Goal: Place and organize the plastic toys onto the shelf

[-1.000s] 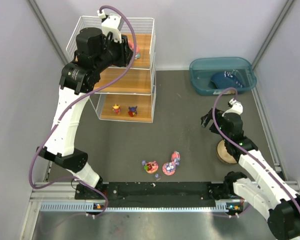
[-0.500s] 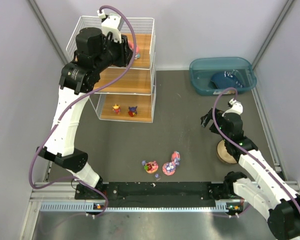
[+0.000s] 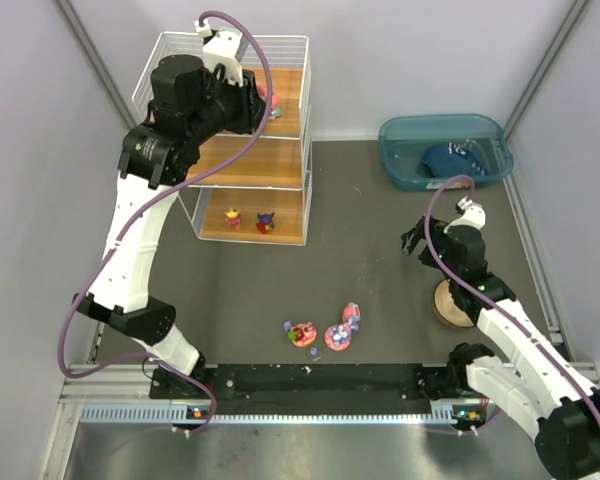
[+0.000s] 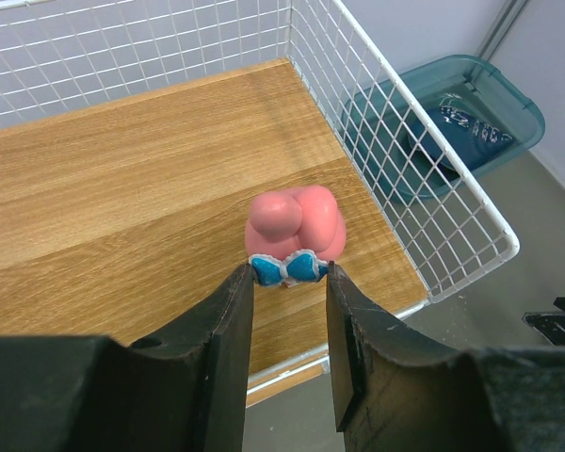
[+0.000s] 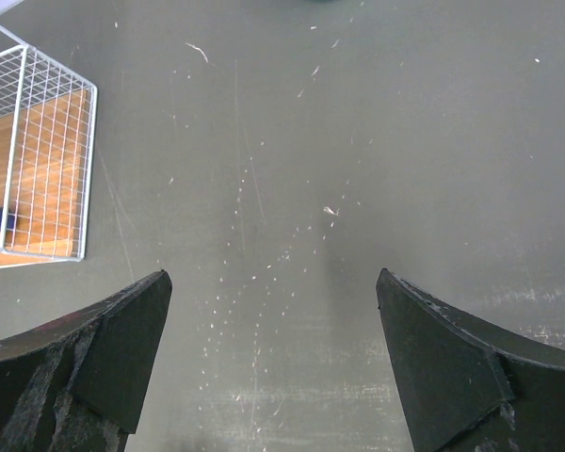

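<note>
Left gripper (image 4: 289, 273): pinching pink toy (image 4: 297, 221) at its blue bow, at top board of shelf (image 4: 122, 198), near wire corner.
Right gripper (image 5: 273, 292): spread wide, empty, above table (image 5: 292, 141).
Dark blue item (image 3: 450, 160) in teal bin (image 3: 395, 165): white marks unreadable.

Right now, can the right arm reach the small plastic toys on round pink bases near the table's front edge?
Probably yes: its fingers hang open and empty, and only bare dark mat lies between them and the pink-based plastic toys.

teal bin (image 3: 401, 163), blue item (image 3: 454, 158) inside, tan bowl (image 3: 447, 306)
</note>
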{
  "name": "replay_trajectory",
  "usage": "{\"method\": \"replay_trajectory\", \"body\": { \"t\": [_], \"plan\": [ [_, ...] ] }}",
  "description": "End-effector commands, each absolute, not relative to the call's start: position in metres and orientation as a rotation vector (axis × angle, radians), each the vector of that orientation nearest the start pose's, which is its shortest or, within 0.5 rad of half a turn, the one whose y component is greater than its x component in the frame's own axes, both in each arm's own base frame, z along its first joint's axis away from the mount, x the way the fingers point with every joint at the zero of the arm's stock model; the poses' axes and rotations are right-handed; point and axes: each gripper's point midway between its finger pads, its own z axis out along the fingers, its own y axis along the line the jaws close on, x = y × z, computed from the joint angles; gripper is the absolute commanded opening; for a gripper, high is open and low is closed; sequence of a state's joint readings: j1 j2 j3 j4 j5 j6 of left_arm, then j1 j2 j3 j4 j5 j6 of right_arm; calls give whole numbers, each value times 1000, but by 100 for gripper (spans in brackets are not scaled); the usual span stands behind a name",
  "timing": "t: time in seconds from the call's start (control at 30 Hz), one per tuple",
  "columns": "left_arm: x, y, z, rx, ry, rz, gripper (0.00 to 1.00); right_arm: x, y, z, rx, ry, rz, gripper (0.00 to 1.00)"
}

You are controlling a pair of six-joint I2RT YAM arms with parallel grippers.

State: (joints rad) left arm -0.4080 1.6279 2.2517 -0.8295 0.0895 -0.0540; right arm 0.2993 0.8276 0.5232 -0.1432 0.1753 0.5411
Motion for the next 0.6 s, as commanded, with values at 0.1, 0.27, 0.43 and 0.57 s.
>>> {"method": "replay_trajectory", "body": {
  "t": [0.1,0.27,0.43,0.57],
  "plan": [
    [386,-187,507,374,1661,-430,32,297,83,163,334,1965,363,92],
    [385,-187,509,373,1654,-431,35,297,83,162,334,1964,361,92],
    [385,-184,510,366,1653,-416,36,297,83,163,334,1965,363,92],
    [384,-185,509,373,1654,-424,39,297,82,163,332,1962,361,92]
  ]
}}
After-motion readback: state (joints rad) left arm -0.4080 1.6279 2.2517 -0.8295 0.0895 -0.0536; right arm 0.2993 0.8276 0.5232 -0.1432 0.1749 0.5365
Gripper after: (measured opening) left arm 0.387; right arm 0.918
